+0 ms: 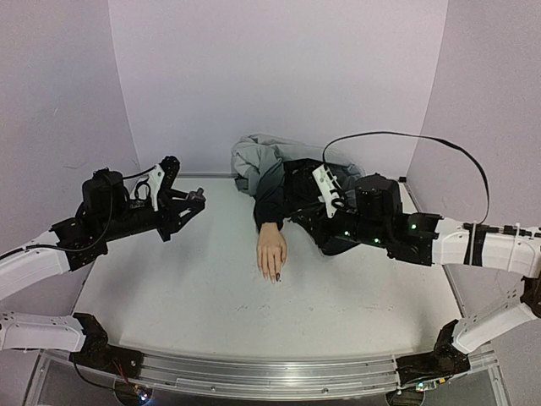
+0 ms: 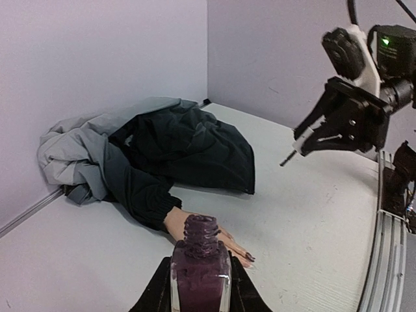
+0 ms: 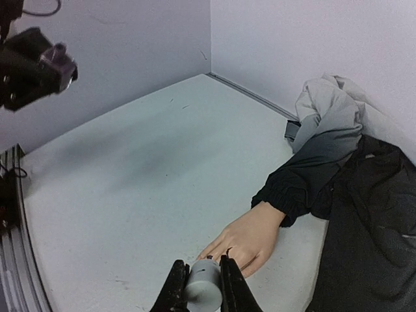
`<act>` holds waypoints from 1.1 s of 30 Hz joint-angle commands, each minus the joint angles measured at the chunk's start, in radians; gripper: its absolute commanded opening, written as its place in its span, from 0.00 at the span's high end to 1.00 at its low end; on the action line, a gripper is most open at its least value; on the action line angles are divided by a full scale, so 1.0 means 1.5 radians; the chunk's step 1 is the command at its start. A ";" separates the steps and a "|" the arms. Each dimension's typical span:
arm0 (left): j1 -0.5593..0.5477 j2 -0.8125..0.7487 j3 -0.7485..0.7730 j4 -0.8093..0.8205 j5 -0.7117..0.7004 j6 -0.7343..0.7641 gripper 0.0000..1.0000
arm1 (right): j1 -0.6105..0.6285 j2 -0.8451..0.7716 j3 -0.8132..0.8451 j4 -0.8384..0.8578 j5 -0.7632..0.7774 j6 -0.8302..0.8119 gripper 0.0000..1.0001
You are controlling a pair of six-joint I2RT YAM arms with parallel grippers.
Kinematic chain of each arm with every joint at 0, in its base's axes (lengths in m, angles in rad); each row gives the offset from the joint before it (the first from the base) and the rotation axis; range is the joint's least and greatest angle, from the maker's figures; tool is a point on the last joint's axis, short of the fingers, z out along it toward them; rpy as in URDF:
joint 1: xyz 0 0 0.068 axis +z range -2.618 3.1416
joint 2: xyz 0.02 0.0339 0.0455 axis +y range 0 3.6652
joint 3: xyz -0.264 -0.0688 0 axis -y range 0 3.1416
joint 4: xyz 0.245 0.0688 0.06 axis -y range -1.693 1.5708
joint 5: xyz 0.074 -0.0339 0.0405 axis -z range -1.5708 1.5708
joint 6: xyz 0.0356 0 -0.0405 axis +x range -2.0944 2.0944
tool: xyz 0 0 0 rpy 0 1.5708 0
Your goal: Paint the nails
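Observation:
A pale mannequin hand (image 1: 272, 248) lies palm down on the white table, its wrist in a dark sleeve. Some of its nails (image 1: 276, 276) are dark. They also show in the left wrist view (image 2: 249, 257) and the right wrist view (image 3: 209, 257). My left gripper (image 1: 193, 203) is shut on an open bottle of dark purple polish (image 2: 198, 260), held above the table left of the hand. My right gripper (image 1: 311, 225) is shut on the grey cap (image 3: 205, 289), held just right of the hand. The cap's thin brush (image 2: 286, 159) points down, clear of the table.
A crumpled grey and black jacket (image 1: 279, 173) lies at the back, against the wall and under my right arm. Lilac walls close in the table on three sides. A metal rail (image 1: 270, 372) runs along the near edge.

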 commanded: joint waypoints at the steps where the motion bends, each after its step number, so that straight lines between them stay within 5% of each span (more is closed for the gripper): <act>1: -0.014 0.008 0.030 0.032 0.108 0.047 1.00 | 0.004 -0.012 0.003 0.003 0.027 0.165 1.00; 14: -0.054 0.004 0.001 0.031 0.138 0.142 1.00 | 0.015 0.004 0.013 0.131 -0.153 0.315 1.00; 33: -0.069 0.016 -0.009 0.030 0.126 0.179 1.00 | 0.095 0.093 0.210 0.068 -0.200 0.282 1.00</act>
